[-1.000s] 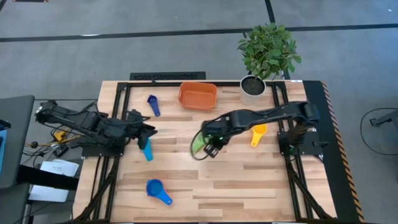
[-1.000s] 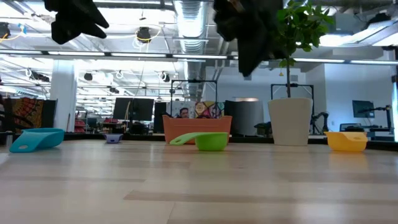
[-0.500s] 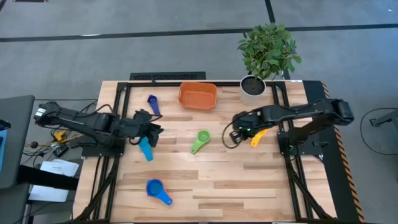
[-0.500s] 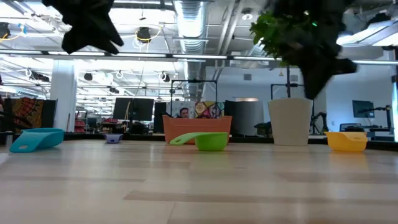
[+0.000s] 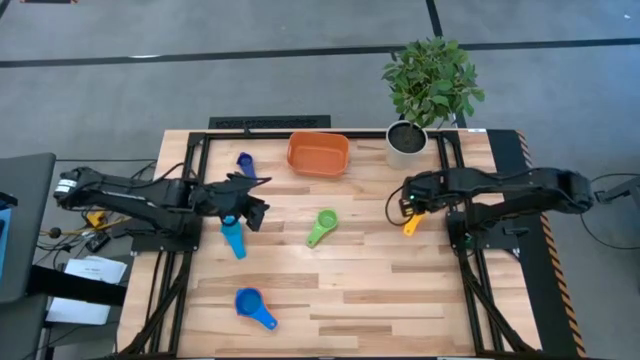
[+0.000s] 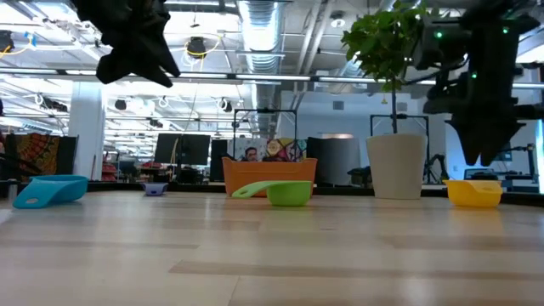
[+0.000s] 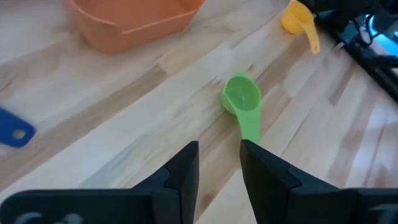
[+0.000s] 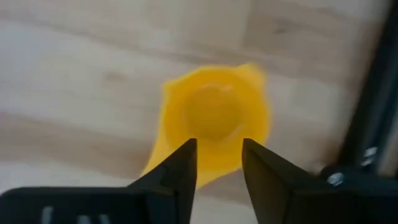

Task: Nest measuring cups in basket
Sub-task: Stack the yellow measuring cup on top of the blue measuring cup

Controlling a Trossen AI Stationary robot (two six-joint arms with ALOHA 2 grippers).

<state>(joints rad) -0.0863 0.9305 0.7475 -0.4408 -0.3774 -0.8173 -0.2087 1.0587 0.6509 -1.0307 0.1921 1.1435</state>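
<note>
The wooden worktop fills the high view, with the orange basket at the middle of its far edge and the white plant pot near the far right corner. Only the high view shows all the cups that can be seen: a navy cup just left of the basket, a light blue cup toward the left edge, a green cup near the worktop's middle, a yellow cup toward the right edge, and a blue cup near the front left. None lies in the basket.

The low view cannot show the blue cup but shows that both grippers hang clear above the worktop: the left gripper over the light blue cup's side, the right gripper just above the yellow cup.

In the high view the left gripper sits between the navy and light blue cups, the right gripper at the yellow cup's far end. The wrist views settle the fingers: the left gripper has its fingers a narrow gap apart, holding nothing, aimed at the green cup with the basket beyond; the right gripper likewise stands slightly apart and empty, straight over the yellow cup.
</note>
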